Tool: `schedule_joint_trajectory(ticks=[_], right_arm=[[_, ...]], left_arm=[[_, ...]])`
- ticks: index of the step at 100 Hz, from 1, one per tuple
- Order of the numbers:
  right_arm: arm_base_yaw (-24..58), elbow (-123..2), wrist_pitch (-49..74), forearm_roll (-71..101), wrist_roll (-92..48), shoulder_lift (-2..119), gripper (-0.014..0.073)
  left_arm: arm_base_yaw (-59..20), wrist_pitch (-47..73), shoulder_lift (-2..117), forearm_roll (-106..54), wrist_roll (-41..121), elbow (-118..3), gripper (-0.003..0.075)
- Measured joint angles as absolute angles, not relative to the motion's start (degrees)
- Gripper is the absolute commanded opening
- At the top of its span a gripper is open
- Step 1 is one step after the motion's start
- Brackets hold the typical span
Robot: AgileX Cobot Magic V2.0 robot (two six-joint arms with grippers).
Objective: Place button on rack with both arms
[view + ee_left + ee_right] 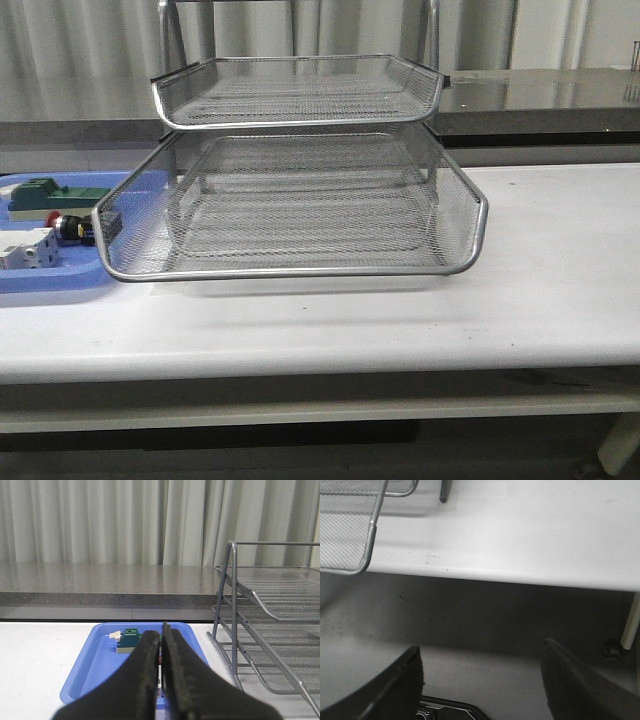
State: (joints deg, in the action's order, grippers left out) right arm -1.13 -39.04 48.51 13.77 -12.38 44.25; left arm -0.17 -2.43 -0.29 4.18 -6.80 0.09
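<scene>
Wire-mesh rack: silver, tiered, standing on the white table, its wide lower tier jutting forward beneath a smaller upper one; in the left wrist view its upright posts and mesh tiers are rising beside and ahead of the left pincer. Blue plastic tray: lying just beside the rack, directly ahead of the left pincer. Button: lying on its side in that tray, red head and black body showing, well apart from both pincers and not on the rack. Green block and white breaker: sharing the tray, either side of the button. Left pincer: fingers pressing together with no gap, gripping nothing. Right pincer: fingers spreading wide apart, holding nothing, hanging off the table's front edge with the floor below and one rack corner far ahead.
</scene>
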Motion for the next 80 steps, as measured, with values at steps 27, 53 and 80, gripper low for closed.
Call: schedule_joint_trajectory(ticks=[27,53,80], right_arm=[[4.05,-41.9,48.51,7.69,-9.41,44.25,0.0508],[7.85,-42.0,48.62,-2.02,-3.09,42.75,0.0508],[8.44,-42.0,48.71,-6.18,-1.65,35.37,0.0508]], left_arm=[[-0.17,-2.43,-0.29,4.18,-6.8,0.09,0.0004],[-0.17,-2.43,-0.29,4.18,-6.8,0.09,0.0004],[-0.17,-2.43,-0.29,4.18,-6.8,0.09,0.0004]])
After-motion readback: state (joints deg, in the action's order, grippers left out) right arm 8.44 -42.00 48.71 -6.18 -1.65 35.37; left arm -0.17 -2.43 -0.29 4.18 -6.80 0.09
